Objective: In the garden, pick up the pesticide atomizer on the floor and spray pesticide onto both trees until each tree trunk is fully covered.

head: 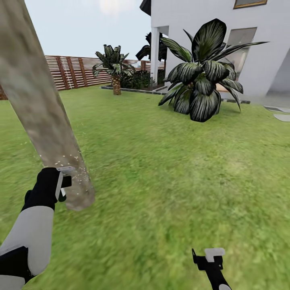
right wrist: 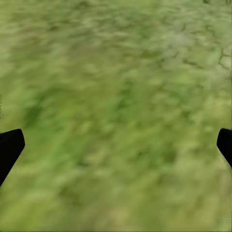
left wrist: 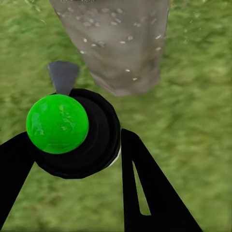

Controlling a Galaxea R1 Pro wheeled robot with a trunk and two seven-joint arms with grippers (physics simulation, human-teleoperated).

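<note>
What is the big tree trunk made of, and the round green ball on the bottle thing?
The tree trunk looks like rough, matte bark: mottled grey-tan, dotted with white pesticide specks. The green ball on the pesticide atomizer looks like smooth, shiny plastic, since light glints off it. The atomizer's dark body seems to be plastic too, though that's a guess.

The tree trunk (head: 38,104) is cut off by the head view's top and left edges, so its crown is out of frame. Against the trunk's base, the left gripper (head: 63,183) covers most of the pesticide atomizer (left wrist: 77,133), leaving a dark body and green cap in the left wrist view. White pesticide (left wrist: 101,29) specks on the trunk are too small to count. The right gripper (head: 208,257) is cropped by the bottom edge.
</note>
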